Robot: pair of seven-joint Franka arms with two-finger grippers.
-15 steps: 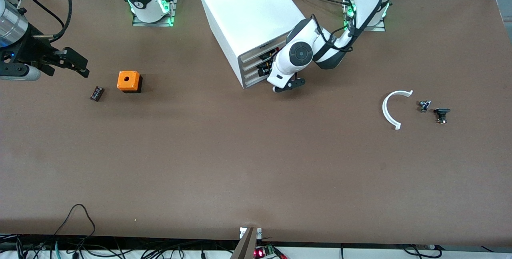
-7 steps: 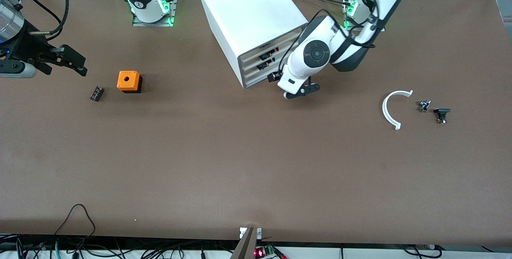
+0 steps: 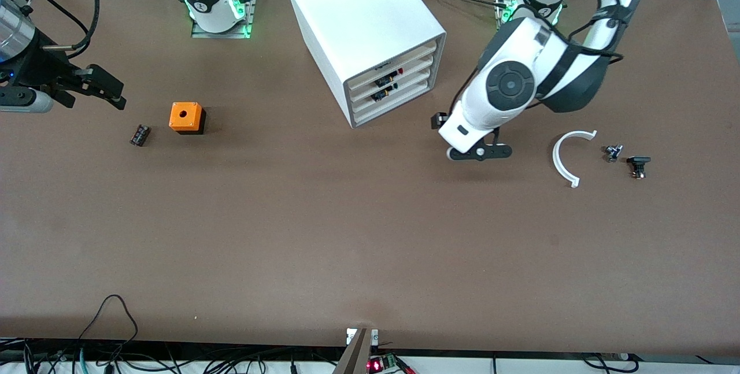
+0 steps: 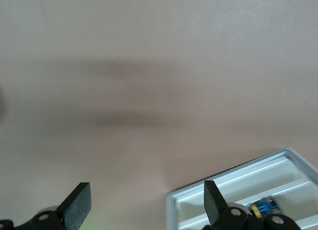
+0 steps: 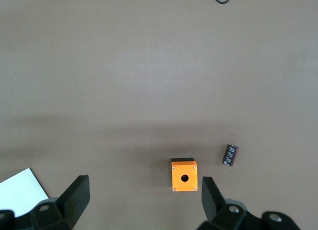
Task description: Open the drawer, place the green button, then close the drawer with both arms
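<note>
Open and empty, the left hand (image 3: pixel 480 152) has swung from the seemingly shut drawer (image 3: pixel 399 98) up and away toward its own side, while the open, empty right hand (image 3: pixel 110 92) waits over the tabletop near the orange cube (image 3: pixel 186 117).

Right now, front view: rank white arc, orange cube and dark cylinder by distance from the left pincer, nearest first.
1. White arc: beside the left pincer, toward the left arm's end.
2. Orange cube: toward the right arm's end, past the cabinet.
3. Dark cylinder: beside the cube, farthest.

White jointed arms (image 3: pixel 509 82) (black cables, black jaws).
</note>
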